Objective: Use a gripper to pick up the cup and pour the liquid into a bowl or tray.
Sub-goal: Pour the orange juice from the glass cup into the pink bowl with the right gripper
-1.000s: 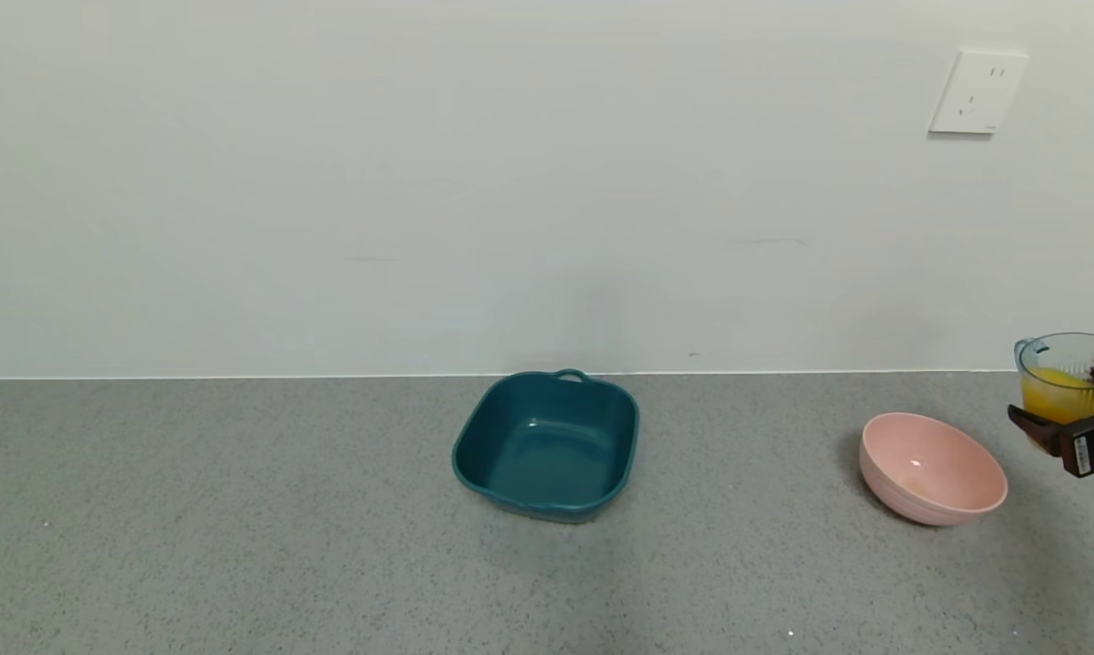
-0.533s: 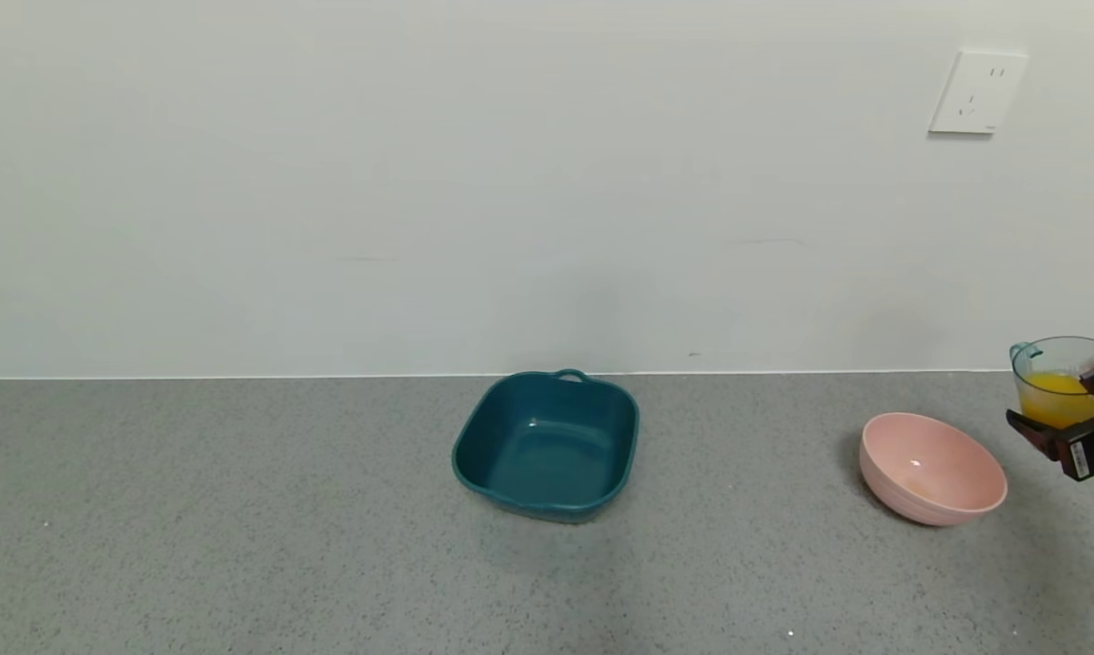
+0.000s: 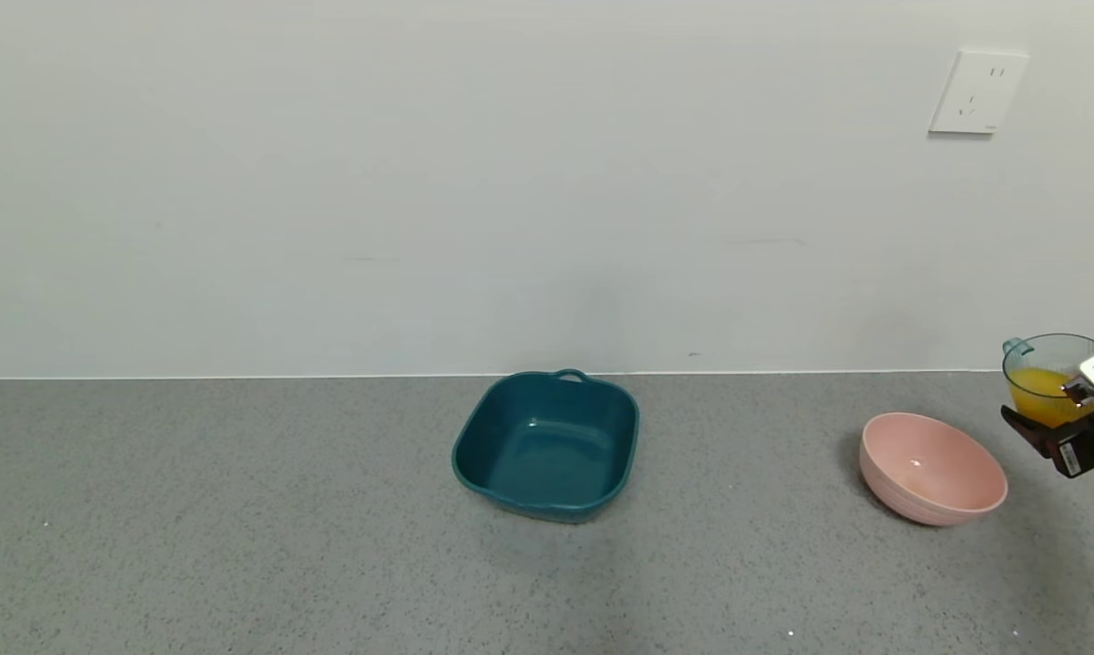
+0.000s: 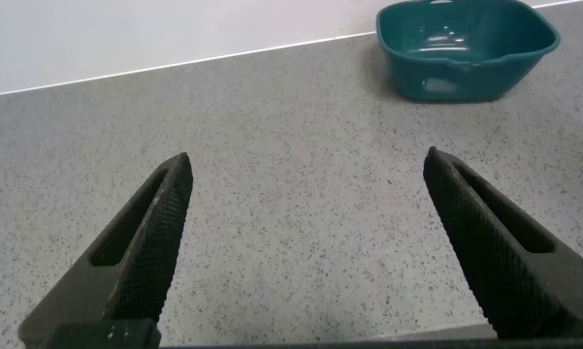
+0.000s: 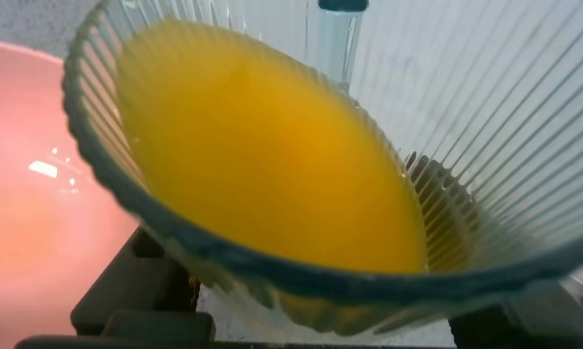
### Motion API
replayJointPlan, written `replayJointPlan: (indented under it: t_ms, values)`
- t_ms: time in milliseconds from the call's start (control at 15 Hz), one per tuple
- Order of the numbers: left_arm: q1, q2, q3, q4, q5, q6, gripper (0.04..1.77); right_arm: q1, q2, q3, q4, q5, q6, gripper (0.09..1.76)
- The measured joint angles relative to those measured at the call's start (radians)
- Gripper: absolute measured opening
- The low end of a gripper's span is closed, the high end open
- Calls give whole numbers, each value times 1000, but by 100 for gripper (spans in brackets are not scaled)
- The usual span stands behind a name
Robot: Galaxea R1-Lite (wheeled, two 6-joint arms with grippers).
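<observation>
My right gripper [image 3: 1069, 428] is at the far right of the head view, shut on the cup [image 3: 1047, 377], a translucent blue-green ribbed tumbler held above the counter and just right of the pink bowl [image 3: 933, 468]. The cup holds orange-yellow liquid [image 3: 1038, 393]. In the right wrist view the cup [image 5: 485, 126] fills the frame with the liquid [image 5: 262, 155] inside, and the bowl [image 5: 39, 223] lies beside and below it. The bowl shows only a faint orange trace at its bottom. My left gripper [image 4: 306, 228] is open over bare counter.
A square dark teal tray [image 3: 547, 444] with a small handle sits mid-counter near the wall; it also shows in the left wrist view [image 4: 466, 44]. A white wall socket [image 3: 977, 91] is above the bowl. The grey speckled counter [image 3: 237, 528] spreads left and front.
My right gripper has moved the cup slightly left toward the bowl, after a small dip half a second ago. The bowl and tray have not moved.
</observation>
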Motion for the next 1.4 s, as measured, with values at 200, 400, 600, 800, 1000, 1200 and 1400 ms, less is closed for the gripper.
replayJointPlan:
  t_ms: [200, 400, 600, 800, 1000, 1200, 1400]
  values:
    - [0, 0, 0, 0, 0, 0, 172, 6, 11, 5, 0, -1, -43, 136]
    - [0, 0, 0, 0, 0, 0, 172, 7, 15, 7, 0, -1, -98, 136]
    - [0, 0, 0, 0, 0, 0, 172, 9, 16, 6, 2, -1, -181, 136]
    - [0, 0, 0, 0, 0, 0, 172, 28, 16, 8, 3, -56, -269, 136]
    - [0, 0, 0, 0, 0, 0, 172, 56, 12, 26, 3, -103, -345, 136]
    - [0, 0, 0, 0, 0, 0, 172, 64, 10, 32, 4, -119, -432, 136]
    - [0, 0, 0, 0, 0, 0, 172, 68, 8, 32, 3, -133, -491, 136]
